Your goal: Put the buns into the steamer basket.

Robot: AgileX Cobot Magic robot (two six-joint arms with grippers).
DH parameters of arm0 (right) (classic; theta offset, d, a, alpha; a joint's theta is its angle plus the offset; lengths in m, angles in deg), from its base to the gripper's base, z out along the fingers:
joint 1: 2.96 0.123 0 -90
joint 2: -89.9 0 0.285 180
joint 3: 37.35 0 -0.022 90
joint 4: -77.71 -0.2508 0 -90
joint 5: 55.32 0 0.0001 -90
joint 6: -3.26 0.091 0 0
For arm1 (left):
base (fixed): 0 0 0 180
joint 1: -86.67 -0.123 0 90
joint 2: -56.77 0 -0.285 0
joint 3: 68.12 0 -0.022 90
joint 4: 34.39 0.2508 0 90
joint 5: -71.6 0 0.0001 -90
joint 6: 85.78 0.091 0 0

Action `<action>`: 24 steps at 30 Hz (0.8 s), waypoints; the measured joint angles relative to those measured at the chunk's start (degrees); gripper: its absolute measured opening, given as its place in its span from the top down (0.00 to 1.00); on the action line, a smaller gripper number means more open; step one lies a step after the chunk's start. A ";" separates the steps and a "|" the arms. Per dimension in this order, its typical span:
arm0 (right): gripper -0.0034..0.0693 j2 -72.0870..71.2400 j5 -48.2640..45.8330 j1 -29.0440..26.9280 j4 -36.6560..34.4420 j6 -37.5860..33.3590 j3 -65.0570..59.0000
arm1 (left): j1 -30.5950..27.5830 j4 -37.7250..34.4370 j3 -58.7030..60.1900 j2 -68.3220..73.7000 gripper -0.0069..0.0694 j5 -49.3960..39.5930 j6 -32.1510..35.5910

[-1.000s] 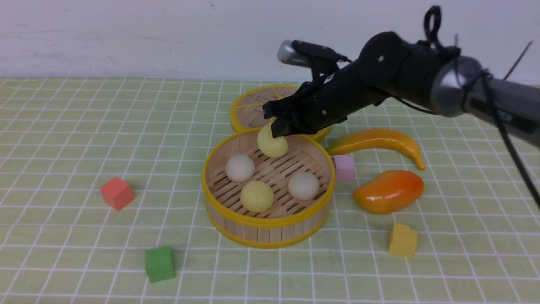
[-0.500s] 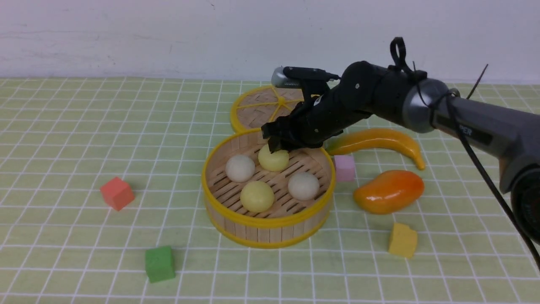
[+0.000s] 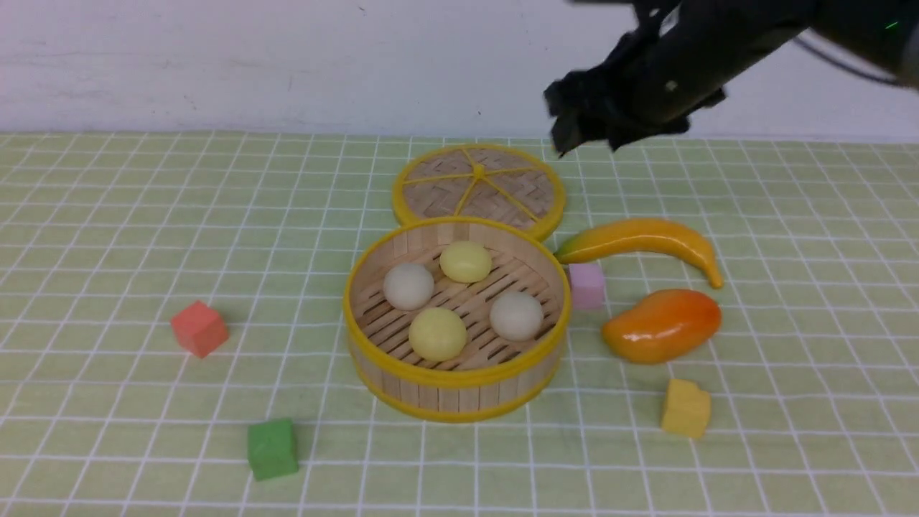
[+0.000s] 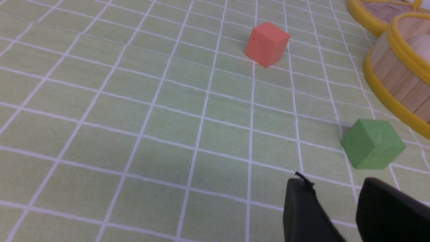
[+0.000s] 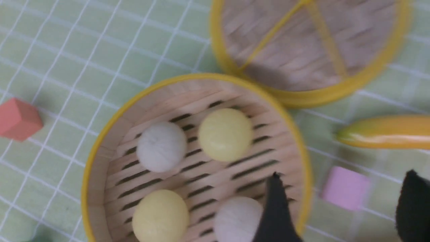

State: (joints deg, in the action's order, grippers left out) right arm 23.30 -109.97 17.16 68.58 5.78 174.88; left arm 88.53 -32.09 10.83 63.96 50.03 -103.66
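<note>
The steamer basket [image 3: 459, 393] stands mid-table with two off-white buns [image 3: 408, 286] [image 3: 515, 315] and two pale yellow buns [image 3: 465, 261] [image 3: 437, 334] resting on its slatted floor. My right gripper [image 3: 567, 133] hangs high above the table, behind and to the right of the basket; in the right wrist view it [image 5: 342, 188] is open and empty, looking down on the buns. My left gripper [image 4: 334, 185] does not show in the front view; its wrist view has the jaws apart over bare cloth, near the green cube [image 4: 373, 144], holding nothing.
The flat woven lid [image 3: 477, 185] lies just behind the basket. A banana [image 3: 639, 240], a mango [image 3: 662, 324], a pink cube [image 3: 586, 284] and a yellow cube [image 3: 686, 408] are on the right. A red cube [image 3: 199, 327] and the green cube [image 3: 272, 448] are on the left.
My right gripper lowered a pale yellow bun into the basket's far side, let it go, then rose up and away to the right, empty.
</note>
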 joint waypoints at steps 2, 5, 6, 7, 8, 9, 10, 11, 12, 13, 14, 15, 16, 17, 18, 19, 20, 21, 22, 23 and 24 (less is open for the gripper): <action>0.49 -5.20 -3.70 -0.15 2.33 3.45 0.12 | 0.00 0.00 0.00 0.00 0.60 0.00 0.00; 0.67 -11.31 -8.89 0.20 3.54 6.59 0.29 | 0.00 0.00 0.00 0.00 0.60 0.00 0.00; 0.79 -14.61 -12.12 0.77 4.15 7.84 0.29 | 0.00 0.00 0.00 0.00 0.60 0.00 0.00; 0.84 -15.50 -13.05 0.98 4.37 8.20 0.29 | 0.00 0.00 0.00 0.00 0.60 0.00 0.00; 0.93 -18.99 -15.83 1.85 5.51 8.85 -0.01 | 0.00 0.00 0.00 0.00 0.60 0.00 0.00; 0.97 -21.62 -16.66 2.49 6.20 8.97 -0.94 | 0.00 0.00 0.00 0.00 0.60 0.00 0.00; 0.98 -23.90 -16.99 2.95 6.74 9.10 -2.18 | 0.00 0.00 0.00 0.00 0.60 0.00 0.00; 0.98 -24.35 -17.09 3.03 6.84 9.10 -2.47 | 0.00 0.00 0.00 0.00 0.60 0.00 0.00; 0.98 -26.19 -17.24 3.34 7.17 9.10 -4.07 | 0.00 0.00 0.00 0.00 0.60 0.00 0.00; 0.98 -30.61 -17.94 3.37 7.52 9.10 -7.08 | 0.00 0.00 0.00 0.00 0.60 0.00 0.00; 0.98 -32.65 -17.94 3.37 7.73 9.11 -8.58 | 0.00 0.00 0.00 0.00 0.60 0.00 0.00; 0.98 -34.52 -17.94 3.37 7.95 9.11 -9.88 | 0.00 0.00 0.00 0.00 0.60 0.00 0.00; 0.98 -35.55 -17.94 3.37 7.99 9.11 -10.76 | 0.00 0.00 0.00 0.00 0.60 0.00 0.00; 0.98 -37.17 -17.94 3.37 7.99 9.11 -11.68 | 0.00 0.00 0.00 0.00 0.60 0.00 0.00; 0.98 -37.77 -17.94 3.37 7.99 9.11 -11.84 | 0.00 0.00 0.00 0.00 0.60 0.00 0.00; 0.98 -39.86 -17.94 3.37 7.99 9.11 -12.76 | 0.00 0.00 0.00 0.00 0.60 0.00 0.00; 0.98 -40.70 -17.94 3.37 7.99 9.11 -12.95 | 0.00 0.00 0.00 0.00 0.60 0.00 0.00; 0.98 -41.43 -17.94 3.37 7.99 9.11 -13.09 | 0.00 0.00 0.00 0.00 0.60 0.00 0.00; 0.98 -42.40 -17.94 3.37 7.99 9.11 -13.21 | 0.00 0.00 0.00 0.00 0.60 0.00 0.00; 0.98 -43.08 -17.94 3.37 7.99 9.11 -13.21 | 0.00 0.00 0.00 0.00 0.60 0.00 0.00; 0.98 -43.21 -17.94 3.37 7.99 9.11 -13.21 | 0.00 0.00 0.00 0.00 0.60 0.00 0.00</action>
State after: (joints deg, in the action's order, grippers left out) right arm -19.91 -127.91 20.53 76.57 14.90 161.67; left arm 88.53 -32.09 10.83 63.96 50.03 -103.66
